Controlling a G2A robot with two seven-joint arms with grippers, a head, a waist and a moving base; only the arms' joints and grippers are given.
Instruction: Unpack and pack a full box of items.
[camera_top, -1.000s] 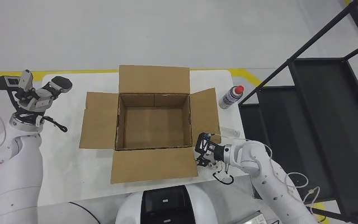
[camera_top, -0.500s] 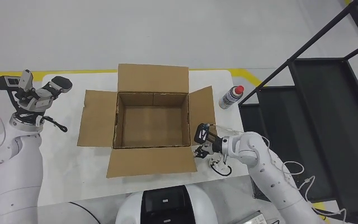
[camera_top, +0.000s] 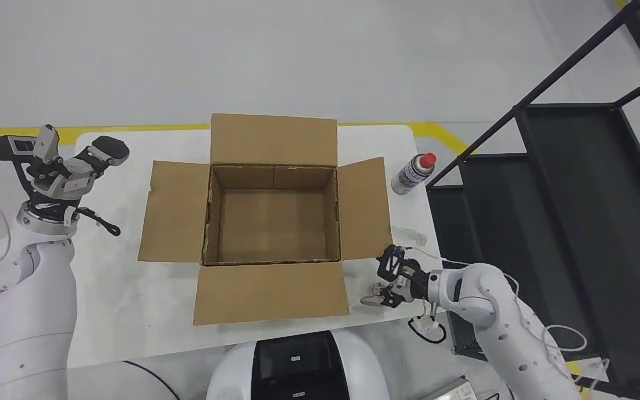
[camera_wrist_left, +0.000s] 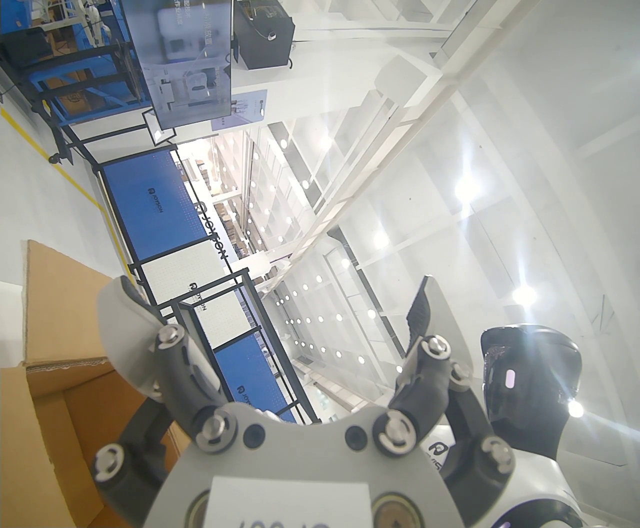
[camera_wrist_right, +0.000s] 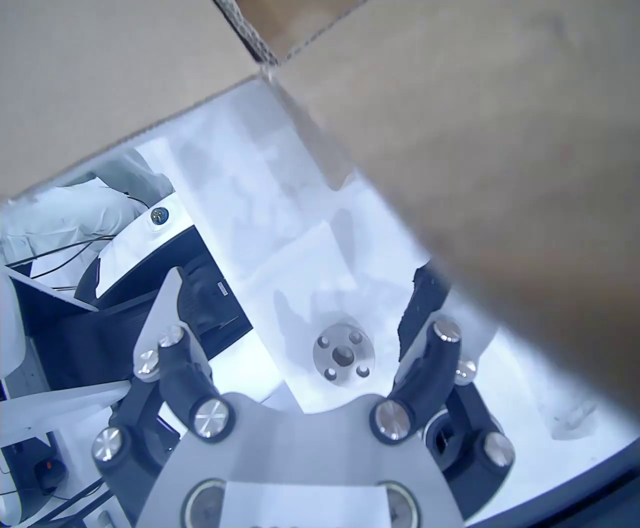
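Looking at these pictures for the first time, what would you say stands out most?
The big cardboard box in the middle of the white table stands out first, with its four flaps spread open and nothing visible inside. A spray can with a red cap sits alone near the table's far right corner. The right gripper is open and low by the box's near right corner.
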